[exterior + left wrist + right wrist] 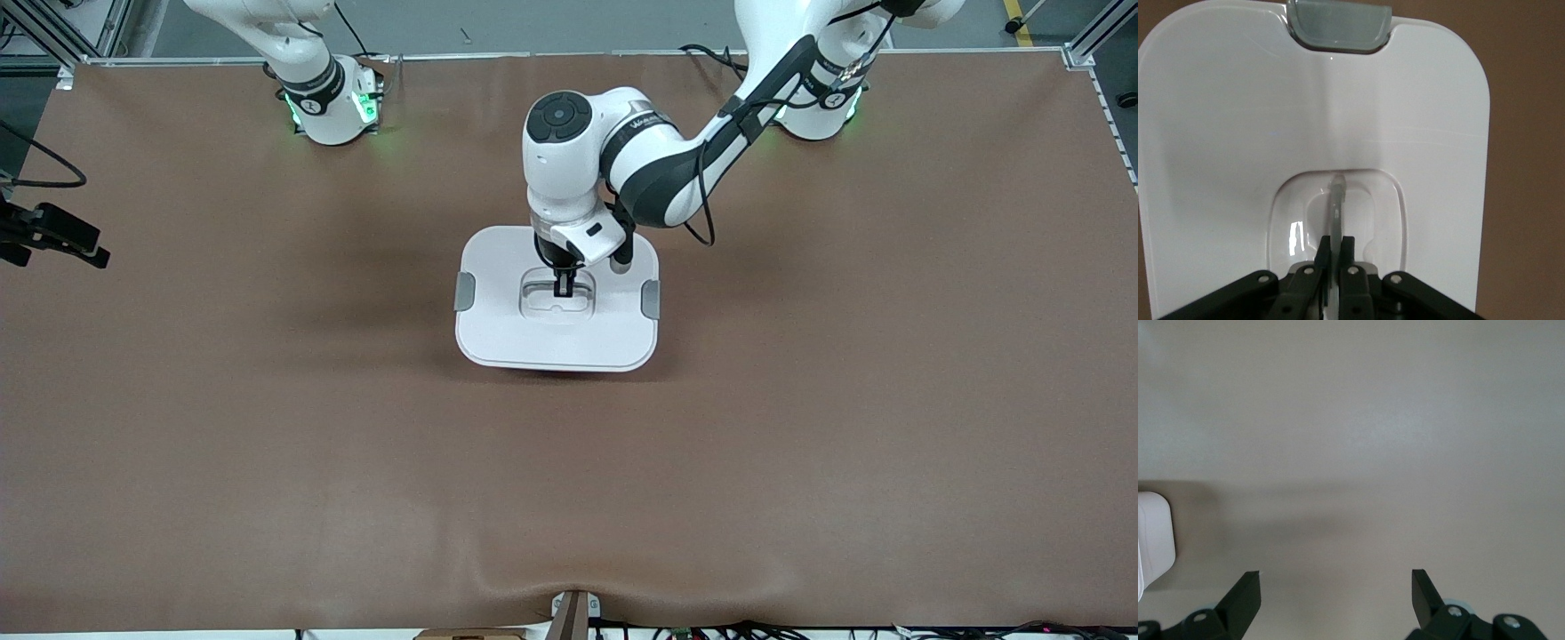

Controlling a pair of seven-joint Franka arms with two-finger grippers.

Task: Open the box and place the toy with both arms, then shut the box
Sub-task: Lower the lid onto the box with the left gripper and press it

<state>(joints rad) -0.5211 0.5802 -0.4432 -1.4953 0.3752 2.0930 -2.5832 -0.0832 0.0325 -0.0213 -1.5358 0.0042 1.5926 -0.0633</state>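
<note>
The box (556, 342) stands in the middle of the table with its white lid on and a grey clip (464, 292) at each end. My left gripper (563, 286) is down in the lid's recess, shut on the clear handle (1337, 200). In the left wrist view the left gripper (1335, 245) pinches that thin handle between its fingers, with the lid (1238, 133) and one clip (1338, 27) around it. My right gripper (1336, 575) is open and empty over a plain pale surface; it shows at the left edge of the front view. The toy is out of view.
The brown table cover (800, 444) spreads all round the box. My black right gripper juts in at the right arm's end of the table. A small mount (573, 613) sits at the table's near edge. A white object (1153, 533) shows in the right wrist view.
</note>
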